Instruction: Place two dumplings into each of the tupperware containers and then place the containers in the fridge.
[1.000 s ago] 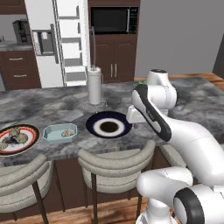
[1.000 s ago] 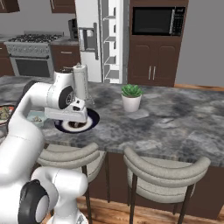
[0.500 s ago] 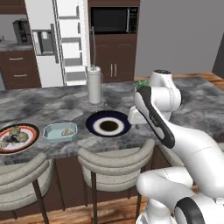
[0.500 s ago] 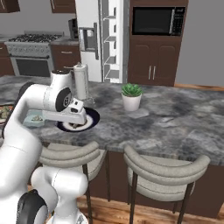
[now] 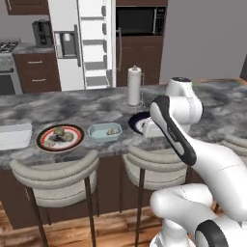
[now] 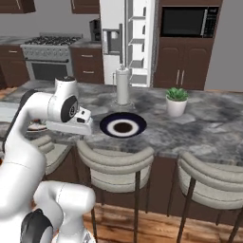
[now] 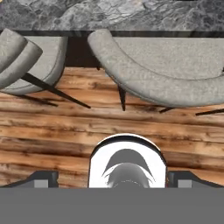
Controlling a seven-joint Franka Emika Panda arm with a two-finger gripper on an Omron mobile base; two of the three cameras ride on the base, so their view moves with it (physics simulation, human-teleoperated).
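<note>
Kitchen island, mid-task: I have the base sliding left along the worktop [image 5: 96, 103], and both base cameras have swung with it, so the round plate [image 5: 44, 143] carrying the loose dumplings [image 5: 59, 134] now sits in the left part of the left base view instead of at its edge. The larger white tupperware container [image 5: 14, 136] has come into frame at the far left. Nothing on the stone itself appears to have shifted. The pincer [image 7: 114, 181] hangs spread wide and empty, aimed straight down past the worktop edge at the stools [image 7: 148, 74] and the wood floor. I judge this a repositioning drive rather than a grasp. The small teal tupperware container [image 5: 105, 131] lies just right of the plate, its long axis running along the worktop's front edge, open side up, with what looks like dumplings already inside. The white container lies the same way, well left of the plate, and I cannot tell what it holds. The fridge [image 5: 72, 72] stands behind the worktop with its shelves showing.
</note>
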